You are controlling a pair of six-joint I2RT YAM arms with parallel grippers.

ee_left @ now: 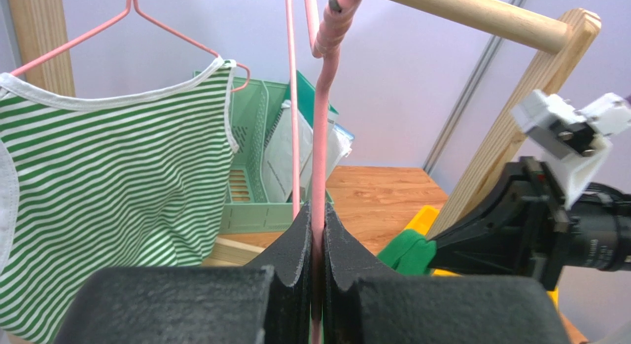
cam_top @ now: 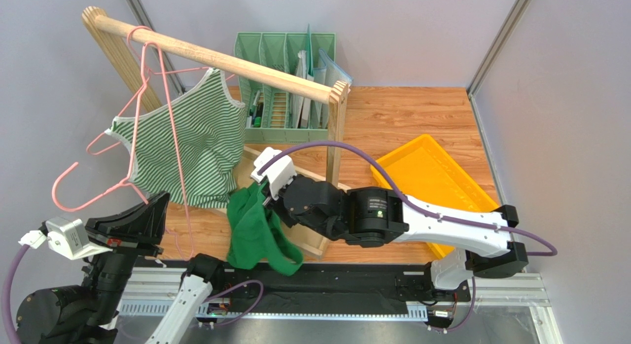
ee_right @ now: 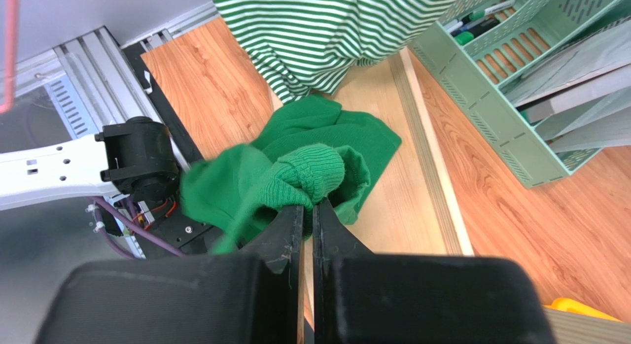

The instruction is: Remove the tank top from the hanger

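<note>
A plain green tank top (cam_top: 255, 233) hangs from my right gripper (cam_top: 261, 187), which is shut on a bunched fold of it above the rack's base; in the right wrist view (ee_right: 307, 207) the jaws pinch the knit cloth (ee_right: 296, 174). My left gripper (cam_top: 157, 209) is shut on the wire of a bare pink hanger (cam_top: 175, 163) with its hook free of the wooden rail; the wire (ee_left: 323, 137) runs up between the closed pads (ee_left: 337, 248). A green-and-white striped tank top (cam_top: 185, 137) hangs on another pink hanger beside it.
The wooden rail (cam_top: 222, 59) spans two posts over a wooden base (cam_top: 315, 244). A green desk organizer (cam_top: 285, 78) with papers stands behind it. A yellow tray (cam_top: 437, 181) lies at the right, under my right arm. Grey walls enclose the table.
</note>
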